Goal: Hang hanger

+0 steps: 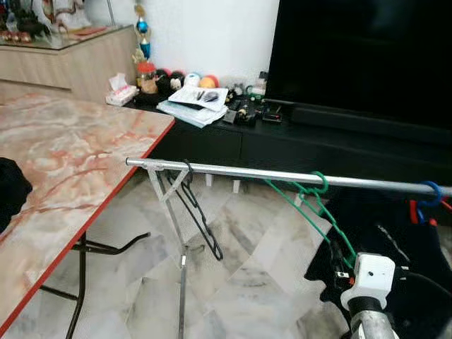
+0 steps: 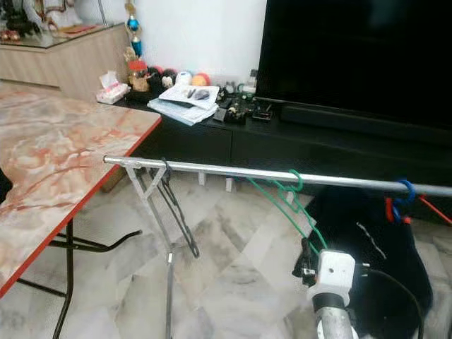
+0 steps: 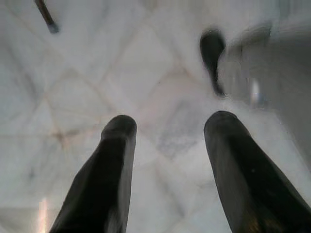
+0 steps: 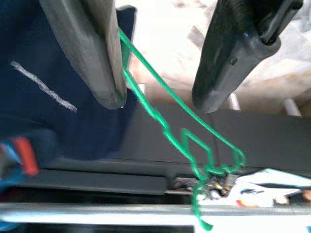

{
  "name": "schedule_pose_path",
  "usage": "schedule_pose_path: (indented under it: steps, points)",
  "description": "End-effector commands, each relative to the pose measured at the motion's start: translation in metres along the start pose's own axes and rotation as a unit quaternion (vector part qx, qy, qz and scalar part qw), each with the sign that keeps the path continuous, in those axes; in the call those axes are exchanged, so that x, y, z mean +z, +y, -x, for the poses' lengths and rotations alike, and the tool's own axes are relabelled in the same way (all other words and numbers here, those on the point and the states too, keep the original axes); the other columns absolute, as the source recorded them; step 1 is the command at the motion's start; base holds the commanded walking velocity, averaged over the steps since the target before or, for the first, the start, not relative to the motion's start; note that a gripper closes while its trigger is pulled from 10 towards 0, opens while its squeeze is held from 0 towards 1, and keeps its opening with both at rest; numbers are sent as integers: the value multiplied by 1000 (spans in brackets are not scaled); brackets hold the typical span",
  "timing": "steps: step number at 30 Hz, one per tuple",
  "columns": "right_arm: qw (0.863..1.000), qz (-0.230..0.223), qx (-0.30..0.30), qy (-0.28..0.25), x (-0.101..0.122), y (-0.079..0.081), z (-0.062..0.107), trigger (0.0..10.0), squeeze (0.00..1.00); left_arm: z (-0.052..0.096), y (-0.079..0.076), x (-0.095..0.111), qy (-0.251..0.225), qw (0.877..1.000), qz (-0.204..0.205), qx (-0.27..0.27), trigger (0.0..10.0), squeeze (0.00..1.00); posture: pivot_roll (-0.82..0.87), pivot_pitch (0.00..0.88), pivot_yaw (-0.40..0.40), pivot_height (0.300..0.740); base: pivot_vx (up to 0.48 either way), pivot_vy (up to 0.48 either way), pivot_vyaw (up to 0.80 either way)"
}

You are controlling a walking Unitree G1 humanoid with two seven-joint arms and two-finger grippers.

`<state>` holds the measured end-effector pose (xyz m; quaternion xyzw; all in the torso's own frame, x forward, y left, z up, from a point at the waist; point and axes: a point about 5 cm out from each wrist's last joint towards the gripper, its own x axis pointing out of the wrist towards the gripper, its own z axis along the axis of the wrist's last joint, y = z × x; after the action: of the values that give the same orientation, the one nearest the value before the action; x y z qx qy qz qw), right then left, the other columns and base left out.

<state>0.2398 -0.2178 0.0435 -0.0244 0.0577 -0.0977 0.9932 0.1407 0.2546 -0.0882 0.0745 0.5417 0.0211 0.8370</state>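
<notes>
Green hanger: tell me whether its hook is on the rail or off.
On. The green hanger has its hook looped over the metal rail, its body slanting down toward the right tool, whose fingers are spread.

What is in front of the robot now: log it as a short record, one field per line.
rail: silver bar across the view, on a folding stand
green hanger: green hanger hooked over the rail, body slanting down toward the right gripper
right gripper: right gripper open, fingers either side of the green wire
black hanger: black hanger on the rail near the stand
blue hanger: blue hook at the rail's far right
left gripper: left gripper open, over floor tiles
</notes>
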Motion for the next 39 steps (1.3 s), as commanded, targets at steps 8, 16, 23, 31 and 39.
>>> schedule_pose_path:
  steps: [8,16,23,31,39]
  points:
    - [1000,4,-8,-2,3,-1,-10,10000,0,1,-4,-16,21,1000,8,-4,10000,0,-58,0,20,740,-289,0,0]
    - [996,-18,-46,68,-30,-15,-8,10000,0,1,-4,-15,20,1000,8,-5,10000,0,-54,0,20,740,-292,0,0]
    - [985,-15,-56,163,-69,-21,5,10000,0,1,-5,-15,19,1000,10,-5,10000,0,-41,0,15,740,-292,0,0]
    - [956,-19,-37,291,-109,-13,27,10000,0,1,-6,-15,22,1000,7,-8,10000,0,-47,0,23,740,-69,0,0]
    - [926,13,-13,377,-133,-6,53,10000,0,1,-6,-15,20,1000,14,-5,10000,0,-12,0,12,740,0,0,59]
